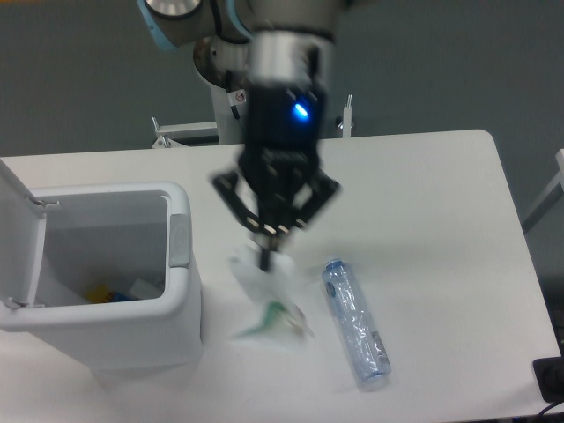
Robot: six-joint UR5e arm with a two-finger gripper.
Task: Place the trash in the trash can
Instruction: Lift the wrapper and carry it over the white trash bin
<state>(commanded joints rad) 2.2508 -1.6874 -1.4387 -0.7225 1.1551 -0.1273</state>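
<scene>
My gripper (265, 253) hangs over the middle of the white table, its fingers drawn together on the top edge of the white paper pack (269, 304). The pack has greenish-dark print and is blurred below the fingertips; I cannot tell whether its lower end still touches the table. The clear bluish plastic bottle (354, 322) lies flat on the table just right of the pack, pointing towards the front edge. The white trash can (181, 291) stands at the front left, left of the gripper. Its lid (18, 225) is swung up, and a grey tab (179, 241) faces the gripper.
Small coloured and white scraps (115, 293) lie at the bottom of the can. A black object (550, 379) sits at the table's front right corner. A white metal frame (189, 132) stands behind the table's far edge.
</scene>
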